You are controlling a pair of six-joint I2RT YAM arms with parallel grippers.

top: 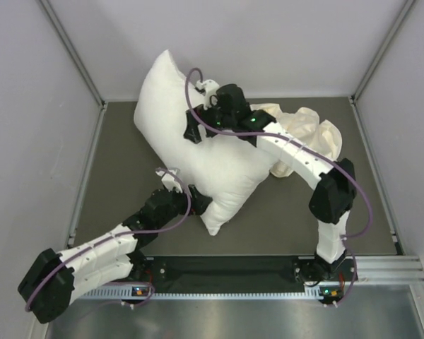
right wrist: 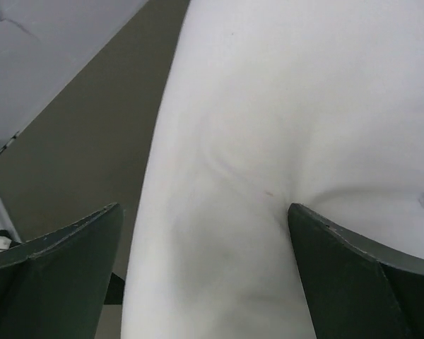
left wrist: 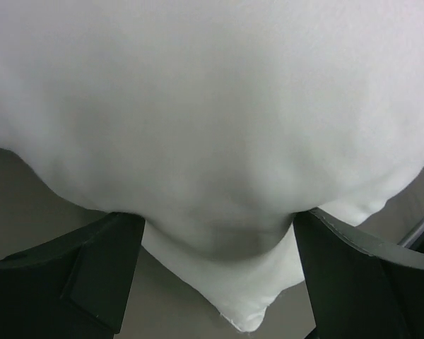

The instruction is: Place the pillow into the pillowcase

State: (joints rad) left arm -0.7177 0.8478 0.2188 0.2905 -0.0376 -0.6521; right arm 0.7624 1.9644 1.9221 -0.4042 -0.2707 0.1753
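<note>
Across the middle of the table [top: 120,162] the pillow [top: 230,176] lies on a slant, its far corner propped up against the back wall [top: 268,42] and its near corner pointing down toward the arm bases. Right of the pillow, and touching its edge, the pillowcase [top: 311,127] sits in a crumpled cream heap, partly hidden under the right arm. None of the pillow is inside it.

At the pillow's near left edge, the left gripper [top: 200,203] has hold of the cushion. Its wrist view shows the fingers [left wrist: 92,275] set wide with the stuffing bulging between them. The fabric presses against both inner faces and narrows to a loose corner just below, so this pincer is clamped on the pillow.

On the pillow's upper middle, the right gripper [top: 193,131] reaches in from the pillowcase side. Its jaws stand wide apart. One finger [right wrist: 353,275] dents the white fabric, while the other [right wrist: 56,268] sits just beside the pillow's edge, with a sliver of table showing between them at the tip.
</note>
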